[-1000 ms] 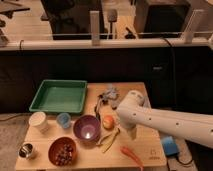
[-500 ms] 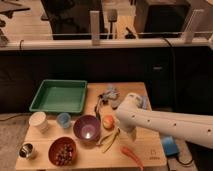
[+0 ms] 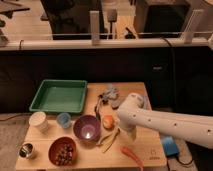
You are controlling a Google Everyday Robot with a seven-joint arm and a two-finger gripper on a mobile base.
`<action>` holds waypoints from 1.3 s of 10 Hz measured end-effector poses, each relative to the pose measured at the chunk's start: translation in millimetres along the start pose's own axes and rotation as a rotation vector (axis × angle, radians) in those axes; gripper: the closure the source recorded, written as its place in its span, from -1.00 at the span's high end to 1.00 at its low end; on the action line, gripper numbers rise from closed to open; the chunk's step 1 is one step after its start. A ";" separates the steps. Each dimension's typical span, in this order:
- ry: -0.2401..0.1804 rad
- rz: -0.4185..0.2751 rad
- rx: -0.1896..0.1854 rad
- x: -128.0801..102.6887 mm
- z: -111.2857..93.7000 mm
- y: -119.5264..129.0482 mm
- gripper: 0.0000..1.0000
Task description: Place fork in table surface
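Over the bare strip of the table surface (image 3: 145,144), with the orange ball (image 3: 108,121) just beside it, your gripper (image 3: 129,129) hangs pointing down from the white arm (image 3: 165,122), jaws spread wide with nothing bulky between them. You cannot pick out the fork for certain: a pale sliver right beneath the gripper may be it, at or near the wood, and whether it is let go is hidden. This spot looks sensible to you because the purple bowl (image 3: 87,129), the yellow-green peel (image 3: 111,137) and the carrot-shaped piece (image 3: 131,154) crowd the wood close to the gripper, while the green tray (image 3: 59,96) sits well apart from it
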 end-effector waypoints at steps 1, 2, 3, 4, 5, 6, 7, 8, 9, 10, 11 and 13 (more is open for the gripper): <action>-0.008 0.026 0.004 7.6 0.7 -7.2 0.60; -0.013 0.043 0.007 12.5 0.6 -12.2 0.60; -0.018 0.063 0.009 19.4 0.3 -19.0 0.60; -0.020 0.072 0.006 22.2 1.1 -22.4 0.60; -0.025 0.085 0.002 24.7 3.7 -27.5 0.60; -0.024 0.091 -0.003 26.9 5.8 -30.7 0.60; -0.029 0.099 -0.008 27.7 9.9 -35.3 0.60; -0.029 0.112 -0.013 29.3 15.6 -40.5 0.60; -0.024 0.122 -0.016 30.7 19.3 -44.4 0.60; -0.021 0.140 -0.019 32.7 24.9 -48.1 0.60; -0.016 0.171 -0.026 37.7 34.5 -52.8 0.60; -0.009 0.210 -0.038 43.9 44.0 -55.1 0.60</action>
